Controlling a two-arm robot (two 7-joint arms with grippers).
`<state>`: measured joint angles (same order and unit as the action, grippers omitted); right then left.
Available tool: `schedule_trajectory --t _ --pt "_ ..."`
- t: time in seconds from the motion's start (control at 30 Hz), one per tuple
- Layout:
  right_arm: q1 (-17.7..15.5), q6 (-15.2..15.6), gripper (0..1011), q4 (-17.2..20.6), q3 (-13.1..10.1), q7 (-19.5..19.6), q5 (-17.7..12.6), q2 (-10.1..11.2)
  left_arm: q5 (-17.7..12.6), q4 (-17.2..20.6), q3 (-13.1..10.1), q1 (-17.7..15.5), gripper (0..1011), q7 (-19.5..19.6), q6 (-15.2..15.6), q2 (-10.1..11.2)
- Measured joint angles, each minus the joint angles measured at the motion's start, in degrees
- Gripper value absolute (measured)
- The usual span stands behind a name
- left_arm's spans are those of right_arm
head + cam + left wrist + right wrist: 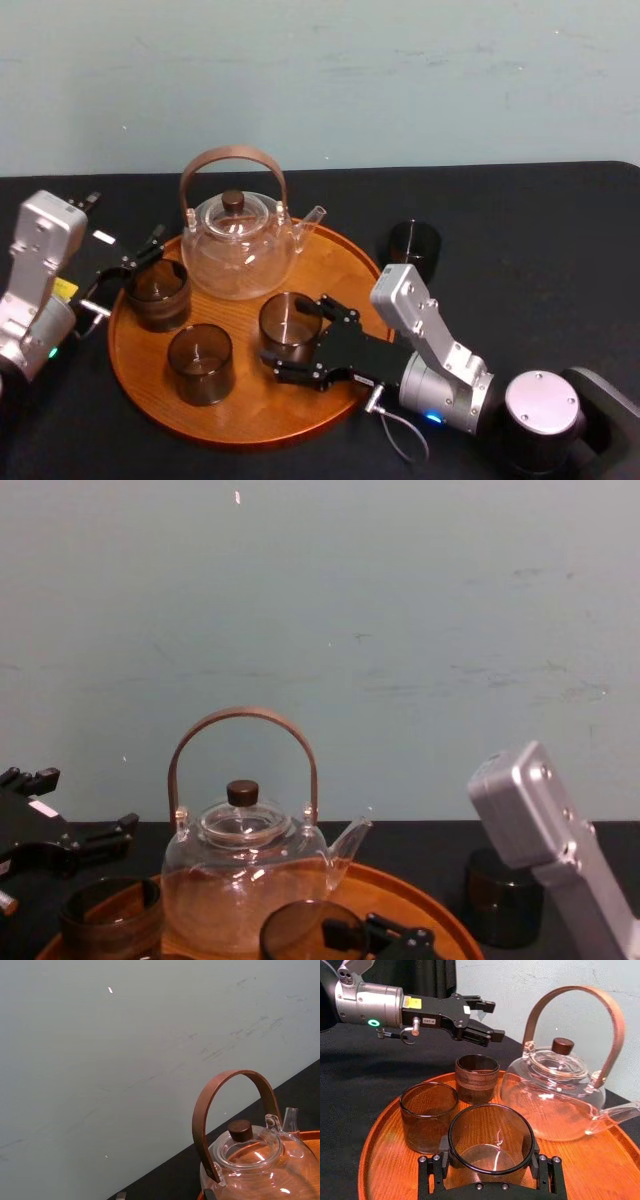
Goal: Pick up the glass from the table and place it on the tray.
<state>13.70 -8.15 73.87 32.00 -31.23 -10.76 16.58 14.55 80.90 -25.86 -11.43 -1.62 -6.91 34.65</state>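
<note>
The round orange-brown tray (335, 262) carries three brown glasses. One glass (289, 325) stands on its right part with my right gripper (303, 340) open around it; in the right wrist view this glass (491, 1140) sits between both fingers (432, 1172), upright on the wood (600, 1170). Another dark glass (413, 247) stands on the black table just right of the tray, also in the chest view (503, 895). My left gripper (148, 250) hovers open beside the far-left glass (157, 293), its fingers apart beyond the tray's left edge.
A clear glass teapot (238, 245) with a brown arched handle occupies the tray's back, close behind the glass between my right gripper's fingers. A third glass (200, 362) stands at the tray's front left. The black table (540, 250) runs back to a pale wall.
</note>
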Motion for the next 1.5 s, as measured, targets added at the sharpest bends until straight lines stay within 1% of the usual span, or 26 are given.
schedule_trajectory --t 0.33,0.97,1.27,1.33,1.37,1.47,1.5 --pt "0.39 -0.18 908 -0.72 0.91 -0.60 -0.36 -0.44 0.00 0.00 0.00 0.00 1002 0.00 0.00 0.00" --pt "0.14 0.85 908 -2.31 1.72 -0.65 -1.03 -0.74 0.00 0.00 0.00 0.00 1001 0.00 0.00 0.00" --pt "0.13 0.82 908 -2.23 1.68 -0.63 -1.00 -0.72 0.00 0.00 0.00 0.00 1001 0.00 0.00 0.00" --pt "0.13 0.81 918 -2.22 1.67 -0.62 -1.00 -0.71 0.00 0.00 0.00 0.00 1001 0.00 0.00 0.00" --pt "0.12 0.80 951 -2.21 1.66 -0.62 -1.00 -0.71 0.00 0.00 0.00 0.00 1001 0.00 0.00 0.00" --pt "0.13 0.79 1000 -2.20 1.64 -0.61 -1.00 -0.71 0.00 0.00 0.00 0.00 1001 0.00 0.00 0.00" --pt "0.13 0.78 1002 -2.19 1.64 -0.62 -1.00 -0.70 0.00 0.00 0.00 0.00 1001 0.00 0.00 0.00"
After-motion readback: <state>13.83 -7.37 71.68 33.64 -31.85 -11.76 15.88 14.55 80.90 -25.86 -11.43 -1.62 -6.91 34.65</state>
